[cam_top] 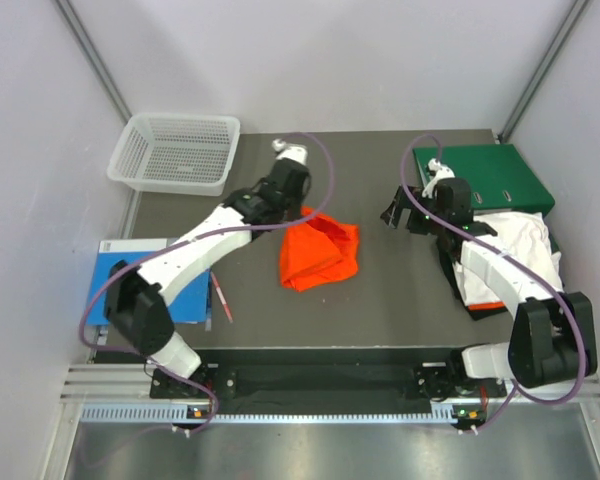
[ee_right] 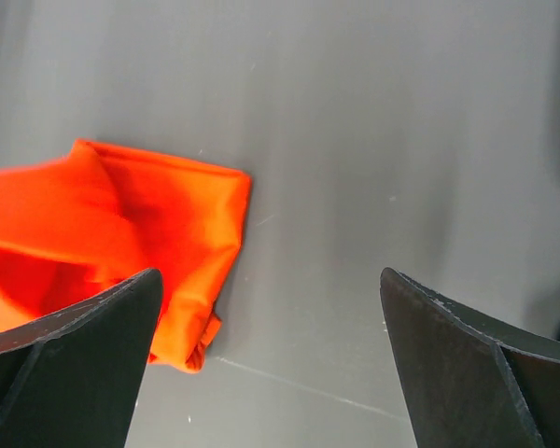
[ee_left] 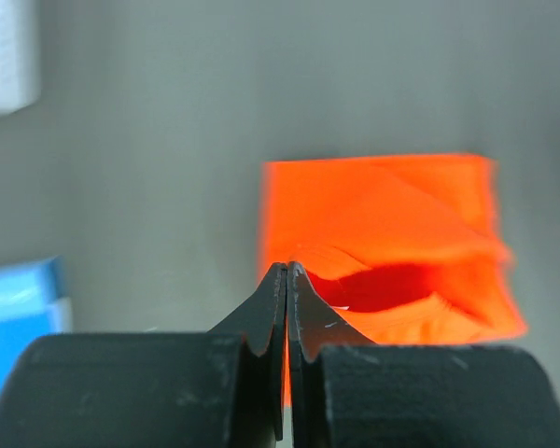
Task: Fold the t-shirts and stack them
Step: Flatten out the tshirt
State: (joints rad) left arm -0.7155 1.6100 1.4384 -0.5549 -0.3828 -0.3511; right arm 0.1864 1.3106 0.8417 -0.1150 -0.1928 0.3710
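Left wrist view: left pincer (ee_left: 287, 269) clamped on the orange shirt (ee_left: 392, 224) mid-table (ee_right: 355, 140); right pincer (ee_right: 269, 275) is out of view.

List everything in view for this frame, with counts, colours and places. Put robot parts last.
orange t-shirt: 1, orange, crumpled, table centre
white t-shirt: at least 1, white, right edge, under the right arm
dark item: 1, black, only its edge shows beneath the white t-shirt
binder: 1, green, far right corner
basket: 1, white mesh, far left corner
folder: 1, blue, near left edge
pen: 1, red, beside the folder
table: 1, dark grey
left arm: 1, white and black, jaws shut on the orange t-shirt's far edge
right arm: 1, white and black, jaws open above bare table, right of the orange t-shirt
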